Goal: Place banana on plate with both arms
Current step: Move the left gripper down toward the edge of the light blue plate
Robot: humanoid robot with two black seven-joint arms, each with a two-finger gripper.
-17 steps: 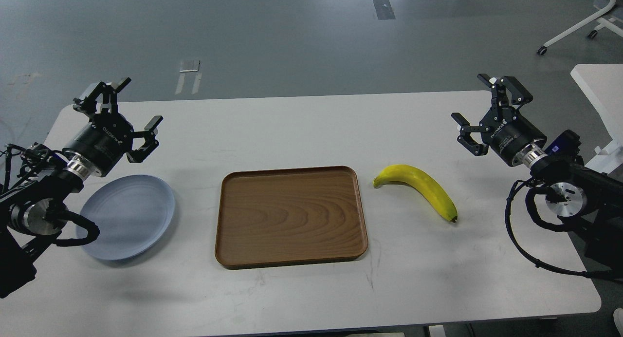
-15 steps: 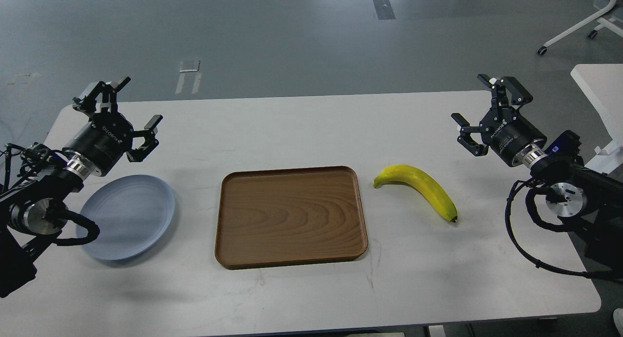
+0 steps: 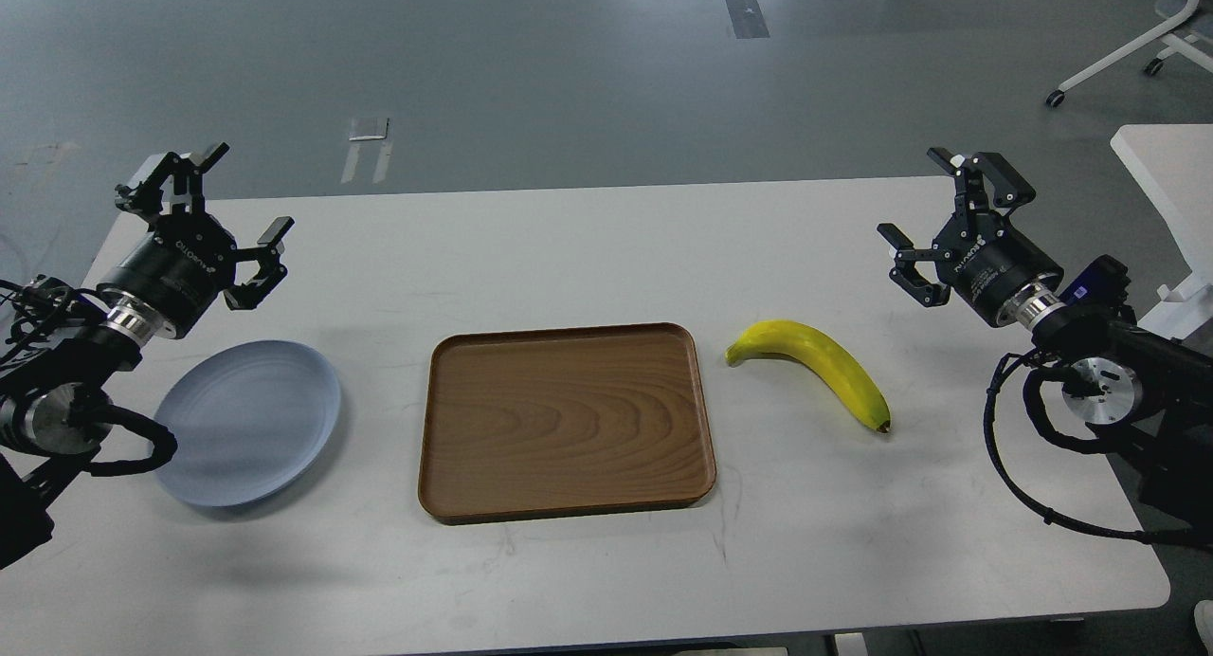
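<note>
Item 1: single curved bright-yellow banana (image 3: 815, 365) w/ greenish stem end and dark tip, lying flat toward the right edge of the white tabletop (image 3: 588, 239), just beside the rectangular brown wood-grain tray (image 3: 567, 421) at centre. Item 2: round shallow pale blue-grey plate (image 3: 248, 421), bare, near the left edge. Left gripper (image 3: 223, 206) and right gripper (image 3: 938, 220): both spread wide, holding nothing, touching nothing, over the far left and far right corners, well apart from banana and plate.

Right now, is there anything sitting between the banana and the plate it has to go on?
Yes. The brown wooden tray lies on the table directly between the banana on its right and the plate on its left. It is shallow, so carrying the banana over it should probably work.
</note>
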